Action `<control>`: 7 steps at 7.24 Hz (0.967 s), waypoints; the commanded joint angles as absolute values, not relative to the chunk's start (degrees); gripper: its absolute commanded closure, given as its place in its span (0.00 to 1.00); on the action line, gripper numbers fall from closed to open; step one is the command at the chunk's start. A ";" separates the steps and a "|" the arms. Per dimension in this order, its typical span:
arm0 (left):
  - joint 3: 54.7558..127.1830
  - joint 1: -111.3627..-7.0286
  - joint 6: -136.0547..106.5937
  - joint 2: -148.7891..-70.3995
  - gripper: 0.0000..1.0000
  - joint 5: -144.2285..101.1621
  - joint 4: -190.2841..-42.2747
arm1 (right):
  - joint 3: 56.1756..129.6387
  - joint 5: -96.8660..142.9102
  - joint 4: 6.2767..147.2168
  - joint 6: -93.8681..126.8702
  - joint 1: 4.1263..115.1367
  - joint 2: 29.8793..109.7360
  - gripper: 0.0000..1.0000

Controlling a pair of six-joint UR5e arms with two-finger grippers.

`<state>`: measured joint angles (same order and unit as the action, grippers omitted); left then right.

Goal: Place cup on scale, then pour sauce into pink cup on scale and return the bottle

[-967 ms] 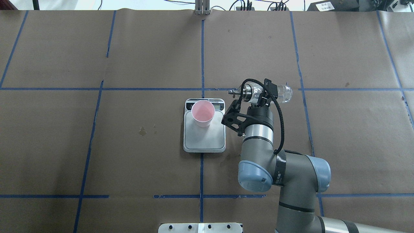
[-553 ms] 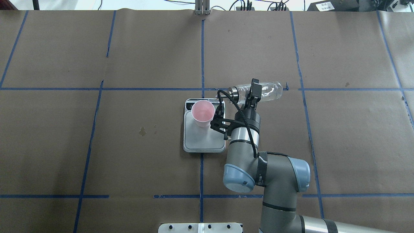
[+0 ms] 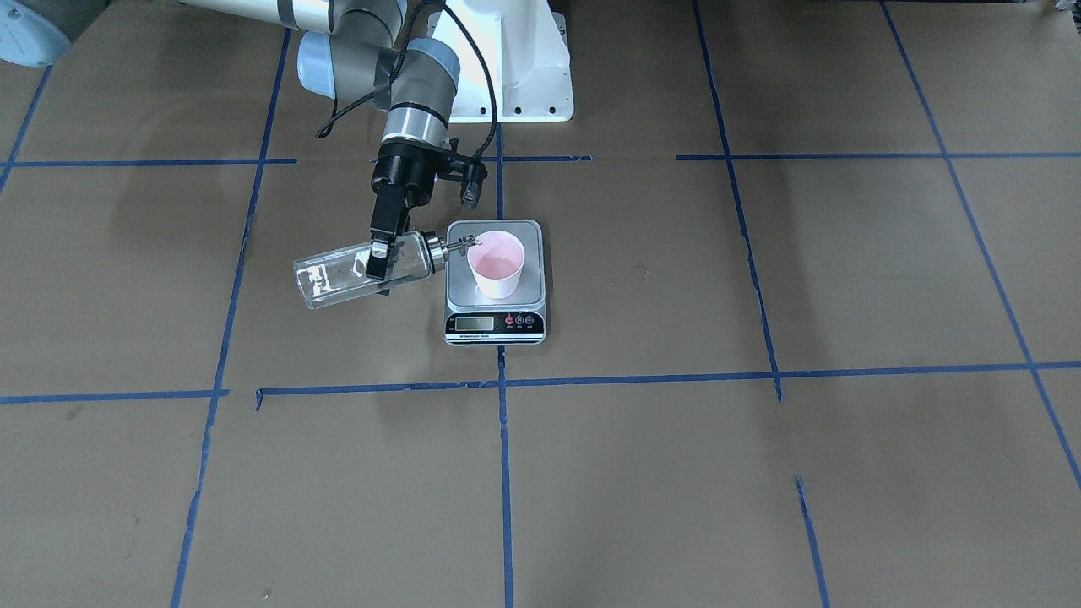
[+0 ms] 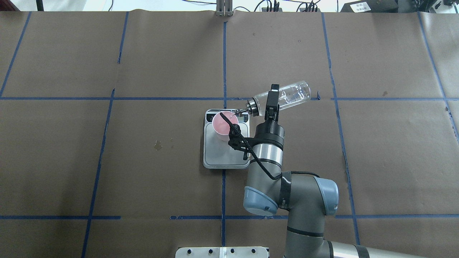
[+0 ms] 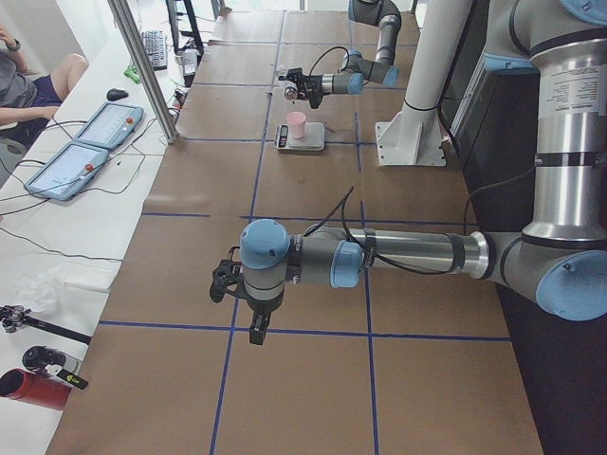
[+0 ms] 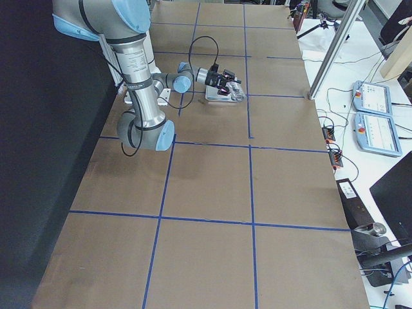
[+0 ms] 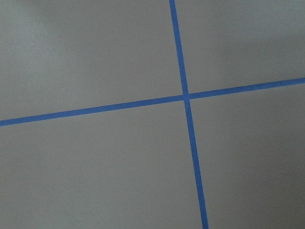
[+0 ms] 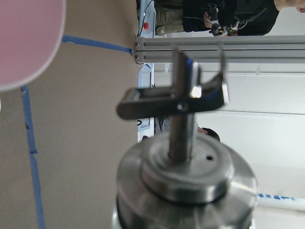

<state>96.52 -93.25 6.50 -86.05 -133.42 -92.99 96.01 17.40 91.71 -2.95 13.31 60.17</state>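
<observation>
The pink-lined cup (image 4: 223, 126) stands upright on the far part of the scale (image 4: 226, 154), near its display; it also shows in the front view (image 3: 498, 263) on the scale (image 3: 461, 289). My right gripper (image 4: 272, 100) is shut on the clear glass bottle (image 4: 292, 95), held almost level just right of the scale. The bottle (image 3: 334, 277) has its silver pourer tip at the cup's rim. The right wrist view shows the pourer cap (image 8: 183, 176) close up and the cup's edge (image 8: 26, 38). My left gripper (image 5: 254, 330) hangs over bare table far from the scale; I cannot tell whether it is open.
Brown paper with blue tape lines covers the table. A small stain (image 4: 157, 144) lies left of the scale. The robot's white base (image 3: 524, 67) stands on the near side of the scale. An aluminium post (image 5: 142, 66) and control tablets (image 5: 95, 128) stand off the table's far edge.
My right gripper moved left towards the scale and swung the bottle, so the pourer tip went from right of the scale to the cup's rim. The cup and scale stayed put.
</observation>
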 commanded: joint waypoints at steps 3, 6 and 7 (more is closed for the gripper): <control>96.59 -93.34 6.50 -86.04 0.00 -133.42 -92.99 | 95.98 13.71 91.67 -9.05 12.92 60.73 1.00; 96.59 -93.34 6.50 -86.04 0.00 -133.42 -92.99 | 95.98 13.54 91.58 -9.05 12.74 60.82 1.00; 96.59 -93.25 6.50 -86.04 0.00 -133.42 -92.99 | 95.98 13.45 91.58 -9.05 12.74 60.91 1.00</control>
<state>96.57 -93.30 6.50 -86.05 -133.42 -92.99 95.98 13.56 91.62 -9.05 12.77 60.83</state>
